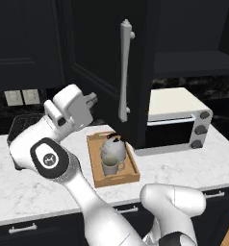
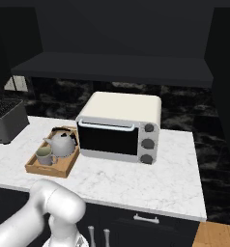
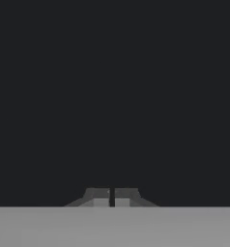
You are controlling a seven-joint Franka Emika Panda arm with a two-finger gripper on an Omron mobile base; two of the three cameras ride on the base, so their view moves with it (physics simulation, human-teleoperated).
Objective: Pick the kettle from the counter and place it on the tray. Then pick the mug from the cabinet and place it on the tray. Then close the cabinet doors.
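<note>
The wooden tray [image 1: 117, 178] [image 2: 48, 170] lies on the marble counter [image 1: 34, 185] [image 2: 136, 178], left of the toaster oven. The silver kettle [image 1: 112, 146] [image 2: 63, 143] and the pale mug [image 1: 111, 166] [image 2: 44, 156] both stand in it, the mug in front. A black cabinet door [image 1: 99, 53] with a silver bar handle [image 1: 125, 72] stands swung open over the tray. My gripper [image 1: 93, 99] [image 3: 112, 198] is shut and empty, pointing close at the door's dark face. The cabinet shelf [image 2: 112, 67] is bare.
A white toaster oven [image 1: 176, 120] [image 2: 119, 128] sits right of the tray. A grey toaster [image 1: 18, 127] [image 2: 6, 119] stands at the left, partly behind my arm. Wall sockets [image 1: 22, 97] are on the dark backsplash.
</note>
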